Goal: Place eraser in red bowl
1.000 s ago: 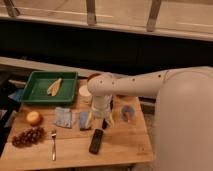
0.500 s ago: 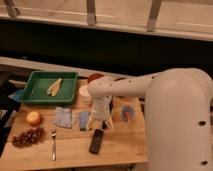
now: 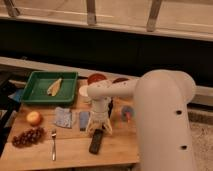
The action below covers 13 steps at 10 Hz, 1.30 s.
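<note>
Tool [image 3: 99,129], jaws spread, just above eraser [image 3: 96,142]

Tray [image 3: 36,92]: we find it at the back left of the counter [image 3: 72,152].
Cup [image 3: 84,91]: just right of the tray.
Bowl [image 3: 96,78]: behind the cup.
Grapes [image 3: 27,136]: front left.
Fork [image 3: 53,144]: right of the grapes.
Pad [image 3: 63,117]: behind the fork, left of the hand.
Hand [image 3: 99,127]: we see it over mid-counter.
Eraser [image 3: 96,141]: on the counter, just before the hand.
</note>
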### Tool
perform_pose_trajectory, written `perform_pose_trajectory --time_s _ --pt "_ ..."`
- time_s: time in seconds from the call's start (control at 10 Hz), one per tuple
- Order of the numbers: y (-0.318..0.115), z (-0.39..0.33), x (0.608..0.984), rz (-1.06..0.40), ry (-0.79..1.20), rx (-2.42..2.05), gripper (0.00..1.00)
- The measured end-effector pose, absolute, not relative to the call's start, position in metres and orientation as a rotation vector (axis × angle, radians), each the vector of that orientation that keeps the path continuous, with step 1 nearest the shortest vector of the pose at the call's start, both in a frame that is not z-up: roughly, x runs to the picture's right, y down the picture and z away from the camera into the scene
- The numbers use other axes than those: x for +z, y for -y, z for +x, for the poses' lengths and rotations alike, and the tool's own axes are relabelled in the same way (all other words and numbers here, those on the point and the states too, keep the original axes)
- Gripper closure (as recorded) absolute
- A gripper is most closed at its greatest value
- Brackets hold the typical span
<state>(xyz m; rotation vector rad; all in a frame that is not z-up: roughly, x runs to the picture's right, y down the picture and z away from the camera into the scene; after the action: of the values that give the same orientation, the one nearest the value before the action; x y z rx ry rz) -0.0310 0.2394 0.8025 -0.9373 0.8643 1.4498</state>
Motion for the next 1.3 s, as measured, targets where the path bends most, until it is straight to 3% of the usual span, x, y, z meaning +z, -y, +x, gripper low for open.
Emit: perform_pose_trajectory --time_s 0.3,1.0,1.3 --pt "-0.252 -0.035 0.811 -0.945 -0.909 1.443 0.27" --pt "-0.246 -0.032 0.800 -0.898 -0.909 1.466 0.95" --pt "-0.211 -0.017 0.776 -0.816 -0.849 1.517 1.00"
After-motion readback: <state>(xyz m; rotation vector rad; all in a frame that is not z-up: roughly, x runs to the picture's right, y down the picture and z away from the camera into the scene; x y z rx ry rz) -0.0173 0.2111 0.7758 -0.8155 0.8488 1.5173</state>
